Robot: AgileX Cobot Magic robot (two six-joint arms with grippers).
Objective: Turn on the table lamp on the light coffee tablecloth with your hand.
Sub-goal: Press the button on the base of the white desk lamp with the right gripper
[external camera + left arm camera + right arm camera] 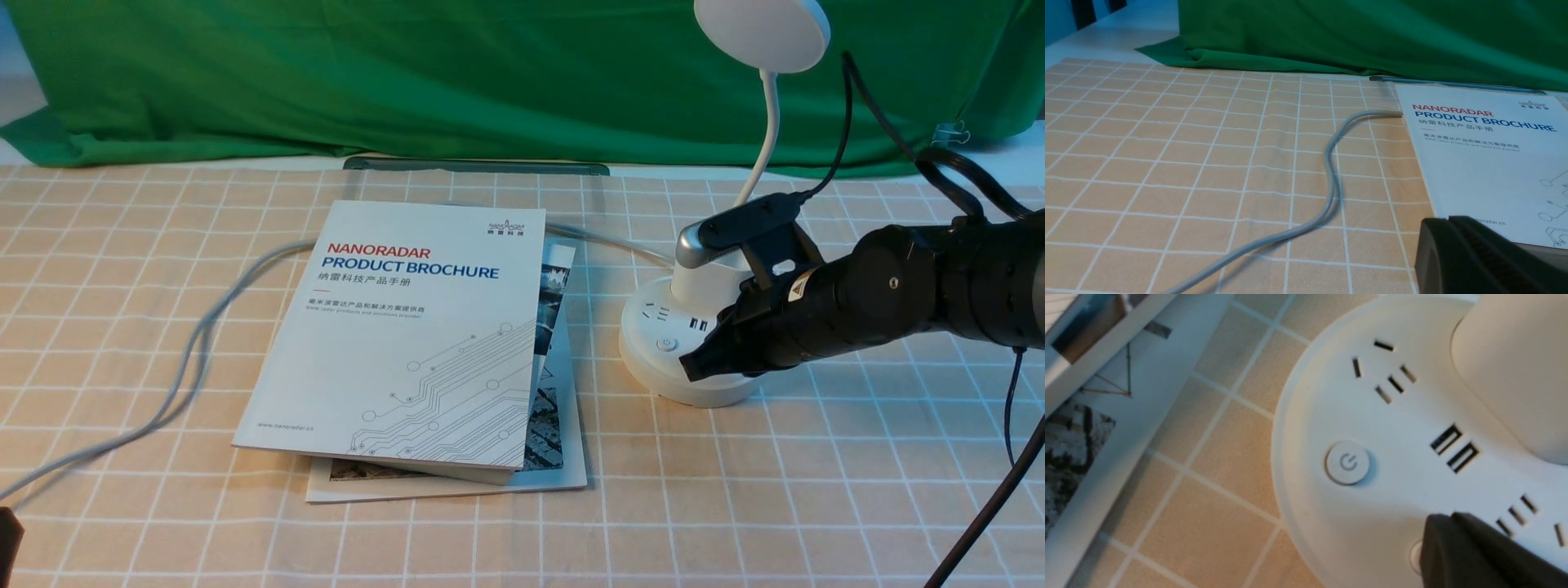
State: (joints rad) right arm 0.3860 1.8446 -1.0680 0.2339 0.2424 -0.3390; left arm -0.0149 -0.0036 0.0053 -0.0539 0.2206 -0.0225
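Note:
The white table lamp stands at the right on the light coffee tablecloth [122, 269]. Its disc head [763, 33] is unlit, and its thin neck runs down to a cup holder and round puck base [653, 359]. My right gripper [694, 367] is shut and empty, its tip over the front of the base. In the right wrist view the shut tip [1447, 522] covers most of a second round button [1416, 555], beside the power button [1347, 462]. My left gripper [1447, 222] is shut and empty, well above the cloth by the brochure corner; it barely shows in the front view [8, 531].
Three stacked brochures [408, 335] lie mid-table, left of the lamp. A grey cable [196, 343] runs from under them across the cloth to the left edge. Green cloth [408, 73] hangs along the back. A black cable [988, 506] hangs at the right.

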